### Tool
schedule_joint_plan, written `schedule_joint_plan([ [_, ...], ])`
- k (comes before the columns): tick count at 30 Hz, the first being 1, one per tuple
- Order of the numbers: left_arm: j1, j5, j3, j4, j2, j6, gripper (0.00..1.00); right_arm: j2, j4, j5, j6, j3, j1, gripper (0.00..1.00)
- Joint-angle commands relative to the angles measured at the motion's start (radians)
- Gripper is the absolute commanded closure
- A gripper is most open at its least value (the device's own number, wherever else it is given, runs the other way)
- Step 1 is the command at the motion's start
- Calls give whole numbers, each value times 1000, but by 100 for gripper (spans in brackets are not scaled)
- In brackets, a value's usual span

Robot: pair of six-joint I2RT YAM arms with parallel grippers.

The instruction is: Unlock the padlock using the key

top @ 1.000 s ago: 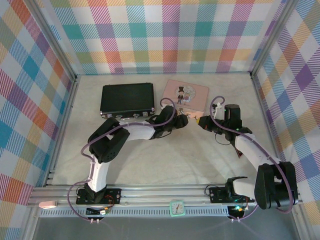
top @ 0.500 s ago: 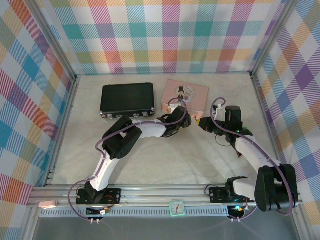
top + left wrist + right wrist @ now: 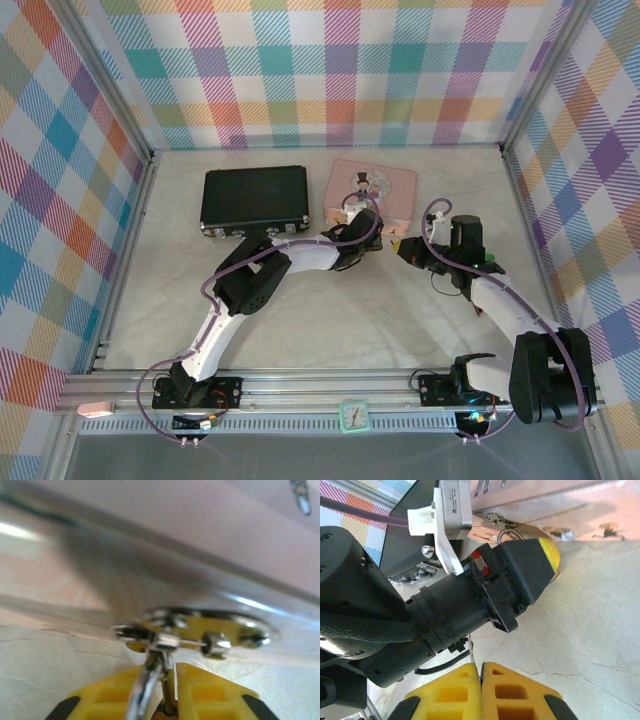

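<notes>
Left gripper (image 3: 378, 228) at the pink tin's (image 3: 385, 180) front edge, fingers closed on the one padlock (image 3: 507, 532) — its wrist view gives the silver shackle (image 3: 141, 692) hanging by the tin's clasp (image 3: 200, 630). Right gripper (image 3: 480, 672), fingers pressed together, pinches the one thin dark key (image 3: 469, 650). Top view adds a black case (image 3: 253, 198).

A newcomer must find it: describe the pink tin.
Look at the far side of the table, near the plaid back wall, where two flat boxes lie side by side. The pink tin is the right-hand one. Unlike the black case beside it, it is pale pink with a round picture on its lid.
</notes>
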Motion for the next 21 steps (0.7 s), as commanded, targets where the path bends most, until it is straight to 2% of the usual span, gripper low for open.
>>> schedule_joint_plan([
  [1,3,14,-51,-17,-12,-3,93,0,51,-25,25,-31,-8,100],
  [5,20,89,-115,59,-61,-69,100,39,103,-40,60,-52,-11,100],
  [14,80,270,-278,340,-156,-301,100,150,267,-104,151,-96,-20,100],
  [21,101,368,-339,521,-175,-430,100,292,506,-194,245,-140,-22,100],
])
